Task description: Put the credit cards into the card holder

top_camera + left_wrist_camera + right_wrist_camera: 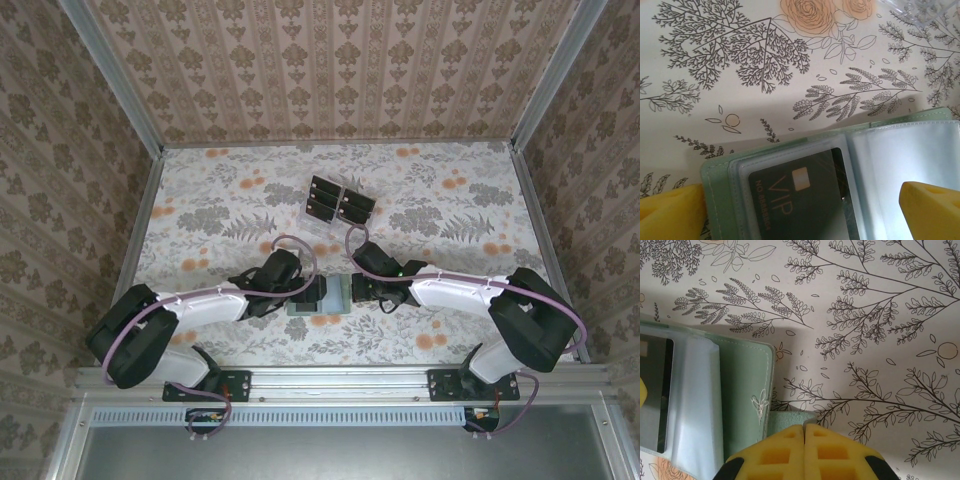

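The left gripper point(801, 212), jaws spread wide, straddles the open sage-green pouch-like card holder point(715, 172), which lies long side left to right between the two arms. A black rectangular credit card point(790, 195) marked "VIP" sits in its clear sleeve. The right gripper point(804, 452) is closed at the holder's right flap; whether it grips the flap is unclear. More black cards point(340, 203) stand farther off in a clear plastic tiered rack point(318, 224), about equally near both arms.

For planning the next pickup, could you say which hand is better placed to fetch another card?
Likely the left hand: open and empty, while the right hand is shut at the edge of the card holder.
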Robot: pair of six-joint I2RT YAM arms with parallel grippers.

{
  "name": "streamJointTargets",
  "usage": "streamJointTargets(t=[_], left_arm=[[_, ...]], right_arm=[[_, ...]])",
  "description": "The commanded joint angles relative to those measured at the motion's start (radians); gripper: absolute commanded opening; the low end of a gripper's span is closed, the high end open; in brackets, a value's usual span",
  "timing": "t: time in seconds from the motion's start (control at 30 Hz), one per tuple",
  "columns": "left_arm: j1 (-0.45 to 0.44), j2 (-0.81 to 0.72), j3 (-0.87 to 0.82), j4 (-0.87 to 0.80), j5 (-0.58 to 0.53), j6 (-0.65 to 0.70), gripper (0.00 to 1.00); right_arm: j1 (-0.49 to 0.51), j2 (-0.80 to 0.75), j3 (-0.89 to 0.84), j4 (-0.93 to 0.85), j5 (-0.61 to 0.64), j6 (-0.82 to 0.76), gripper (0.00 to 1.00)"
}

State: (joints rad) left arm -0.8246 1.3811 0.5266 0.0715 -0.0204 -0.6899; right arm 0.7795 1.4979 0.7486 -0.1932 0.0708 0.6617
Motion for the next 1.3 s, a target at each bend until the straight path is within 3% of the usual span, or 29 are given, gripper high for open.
streamJointTargets(t=[0.0,0.3,0.5,0.53,0.6,0.67,1.0,1.27], left_arm=[[-0.008,-0.032,0.026,0.032,0.027,-0.034,1.0],[-0.038,-0.16,0.018,0.059,0.013,-0.085,1.0],[-0.074,-0.092,0.047,0.143,0.039,-0.118,1.0],[-0.083,-0.077,0.056,0.15,0.04,-0.12,1.0],[-0.099,-0.042,0.075,0.168,0.044,-0.124,1.0],[-0.113,-0.017,0.09,0.181,0.043,-0.125,1.0],[-0.176,0.075,0.153,0.243,0.039,-0.142,1.0],[-0.227,0.069,0.159,0.223,0.014,-0.151,1.0]], right_arm=[[0.0,-0.016,-0.013,0.011,-0.023,0.016,0.0],[-0.001,-0.015,-0.011,0.015,-0.026,0.017,0.0],[-0.008,-0.025,-0.003,0.007,-0.022,0.014,0.0],[-0.011,-0.03,-0.003,0.002,-0.02,0.012,0.07],[-0.023,-0.058,-0.006,-0.013,-0.01,0.012,0.28],[-0.039,-0.097,-0.019,-0.03,0.003,0.013,0.36],[-0.195,-0.374,-0.144,-0.116,0.0,0.024,0.45],[-0.195,-0.423,-0.209,-0.082,-0.115,0.061,0.47]])
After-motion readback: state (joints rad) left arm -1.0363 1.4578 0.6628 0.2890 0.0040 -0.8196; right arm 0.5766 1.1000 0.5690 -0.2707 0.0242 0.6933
